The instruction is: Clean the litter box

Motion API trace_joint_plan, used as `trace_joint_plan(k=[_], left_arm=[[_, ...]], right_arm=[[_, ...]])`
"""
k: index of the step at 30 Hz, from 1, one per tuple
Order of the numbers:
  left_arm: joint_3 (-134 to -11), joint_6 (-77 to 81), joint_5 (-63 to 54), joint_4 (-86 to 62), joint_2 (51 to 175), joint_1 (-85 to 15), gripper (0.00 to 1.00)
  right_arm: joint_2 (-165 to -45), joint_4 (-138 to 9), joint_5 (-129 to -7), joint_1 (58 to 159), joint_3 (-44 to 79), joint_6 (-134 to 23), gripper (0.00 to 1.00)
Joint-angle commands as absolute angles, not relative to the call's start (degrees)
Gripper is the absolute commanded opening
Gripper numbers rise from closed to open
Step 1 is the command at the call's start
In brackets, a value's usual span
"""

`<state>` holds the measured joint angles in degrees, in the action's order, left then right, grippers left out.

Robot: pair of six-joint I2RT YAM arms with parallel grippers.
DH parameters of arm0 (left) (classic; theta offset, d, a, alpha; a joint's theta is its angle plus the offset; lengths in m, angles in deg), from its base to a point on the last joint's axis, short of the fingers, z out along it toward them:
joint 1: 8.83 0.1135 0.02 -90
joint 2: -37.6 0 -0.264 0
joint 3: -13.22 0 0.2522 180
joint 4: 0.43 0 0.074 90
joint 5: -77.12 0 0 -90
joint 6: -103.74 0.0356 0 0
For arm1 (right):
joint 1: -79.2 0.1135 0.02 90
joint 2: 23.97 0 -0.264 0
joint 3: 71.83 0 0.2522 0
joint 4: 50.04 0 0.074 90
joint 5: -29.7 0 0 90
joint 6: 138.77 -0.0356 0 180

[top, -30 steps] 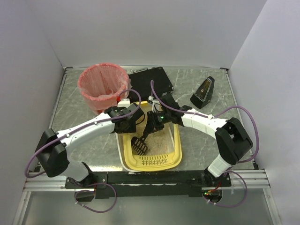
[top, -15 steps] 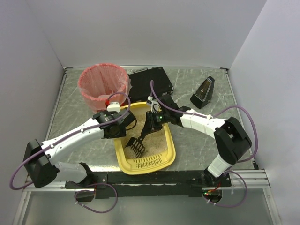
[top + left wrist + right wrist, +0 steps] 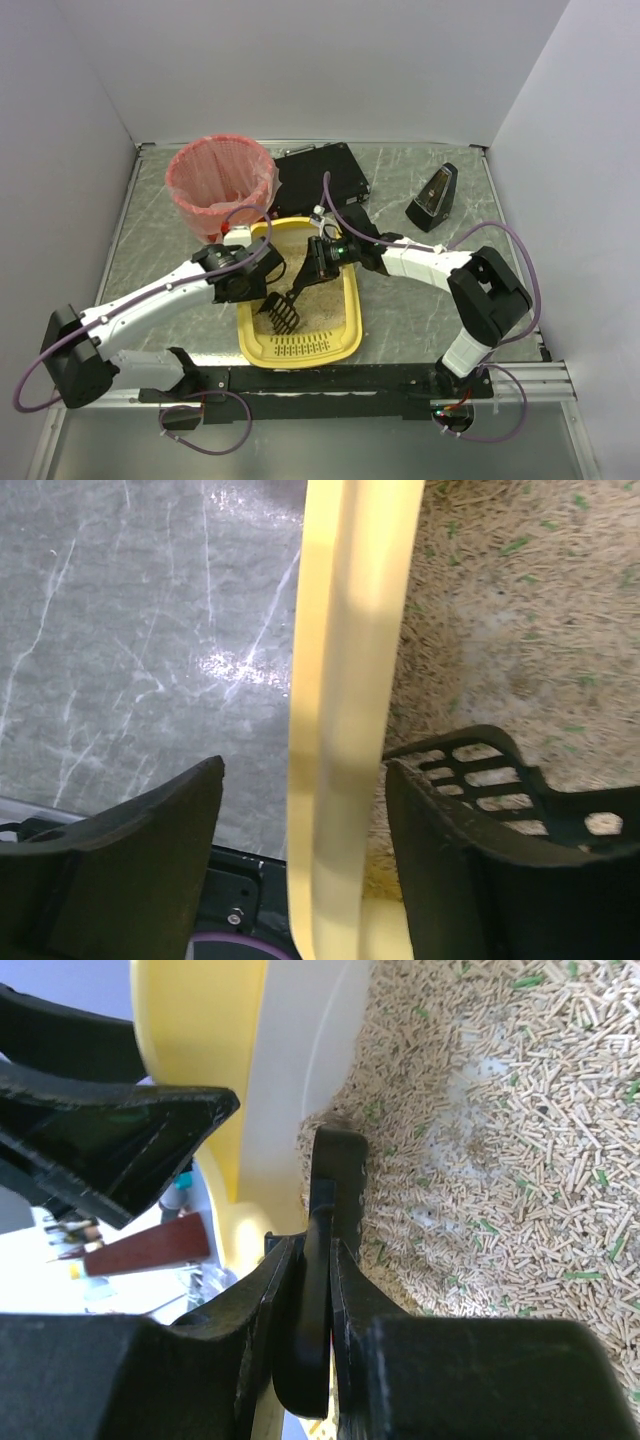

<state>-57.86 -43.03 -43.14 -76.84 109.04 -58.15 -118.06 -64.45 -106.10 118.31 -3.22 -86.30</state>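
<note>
1. Top external view, litter box (image 3: 300,348): yellow tray is lying on the marbled table (image 3: 150,230) just ahead of the arm bases. Its slotted strip is at the near end, and beige pellet litter is covering its floor.
2. Left gripper (image 3: 305,775): is straddling the litter box's left rim, one finger outside and one inside. The jaws are standing apart, and table is showing between the outer finger and the rim, so nothing is being clamped.
3. Right gripper (image 3: 312,1250): is hanging over the litter box's far half, its jaws clenched on the thin handle of a black slotted scoop (image 3: 283,312).
4. Scoop: is slanting down into the litter box, its head on the litter by the left wall, just beside the left gripper's inner finger.
5. Pink-lined round bin (image 3: 220,180): is standing just beyond the litter box's far left corner.
6. Flat black case (image 3: 320,170): is lying beyond the litter box's far end.
7. Black wedge-shaped object (image 3: 433,197): is standing well apart from the litter box, to its far right.
</note>
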Motion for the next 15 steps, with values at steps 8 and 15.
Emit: trace_joint_plan(k=[8, 15], left_arm=[[-58.72, -43.21, -41.53, -69.12, 100.71, -58.31, 0.79], [-59.16, -44.27, -43.02, -71.49, 102.55, -58.31, 0.80]], right_arm=[[-115.30, -58.78, -104.69, 114.27, -7.10, -95.35, 0.00], [-111.16, -65.45, -98.89, 113.04, -4.99, -92.72, 0.00]])
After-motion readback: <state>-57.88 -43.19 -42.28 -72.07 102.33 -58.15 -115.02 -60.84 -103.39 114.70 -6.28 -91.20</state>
